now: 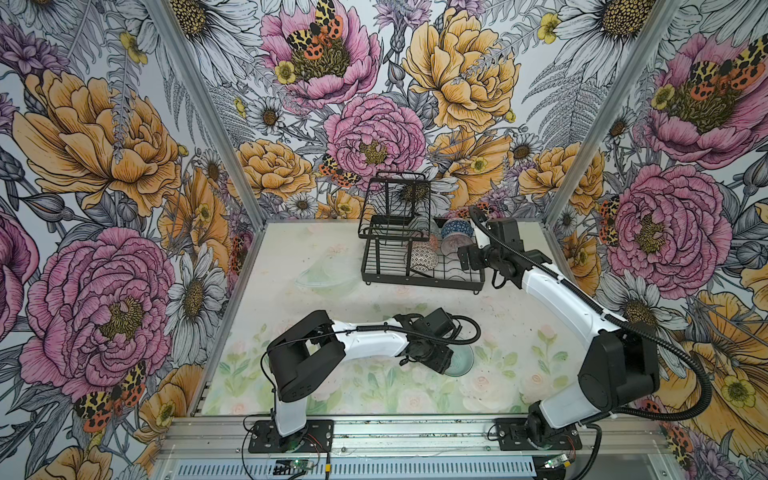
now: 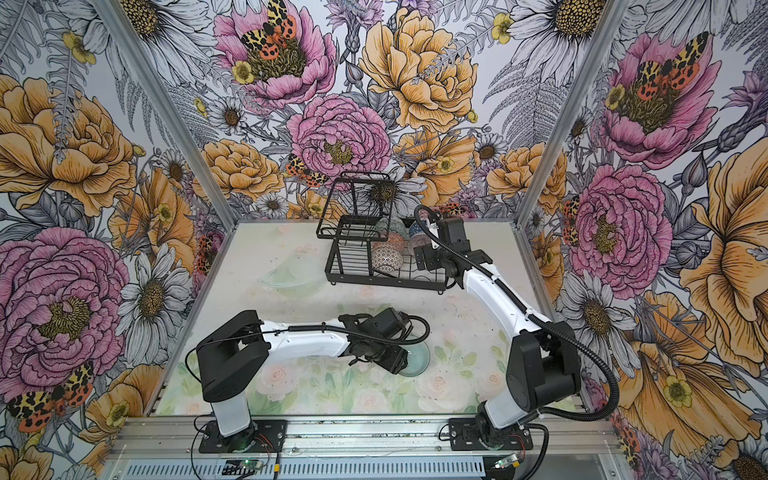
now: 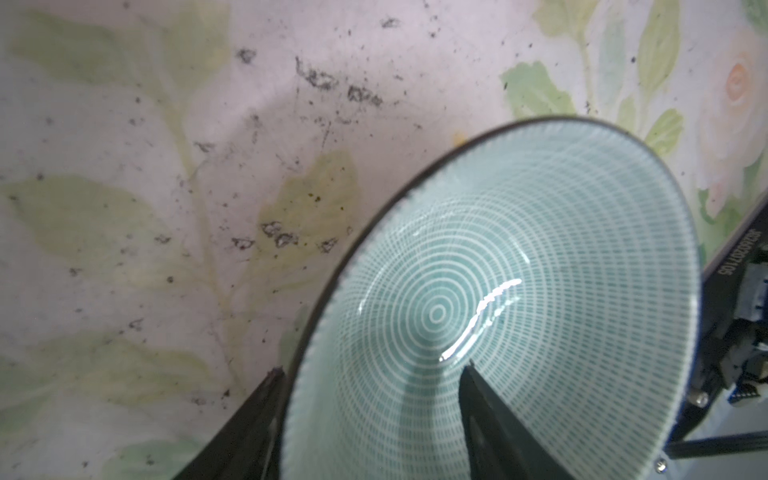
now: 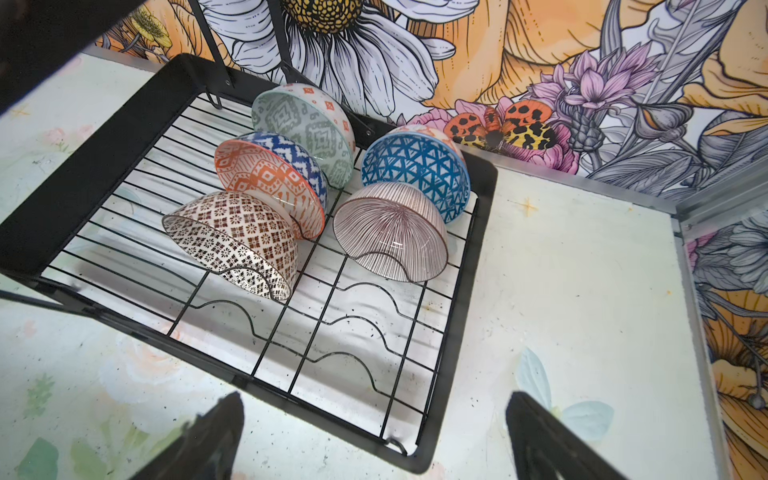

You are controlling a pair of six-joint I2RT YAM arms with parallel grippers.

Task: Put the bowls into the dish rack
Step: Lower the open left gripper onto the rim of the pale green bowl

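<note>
Teal bowl [image 1: 462,360] at lower centre of a top view, well apart from dish rack [image 1: 424,281]; left gripper [image 3: 372,370] fingers spread astride its rim, not yet pinching; best closed squarely on the wall before lifting; right gripper [image 4: 376,401] spread, empty.

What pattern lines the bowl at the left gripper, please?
Fine white concentric rings on the teal bowl, clearest in the left wrist view.

Left arm [image 1: 374,343]: we are reaching low and rightward, left gripper [image 3: 372,370] angled down, jaws partly apart. Right arm [image 1: 557,299]: we are stretching far forward, right gripper [image 4: 374,436] with jaws spread wide.
</note>
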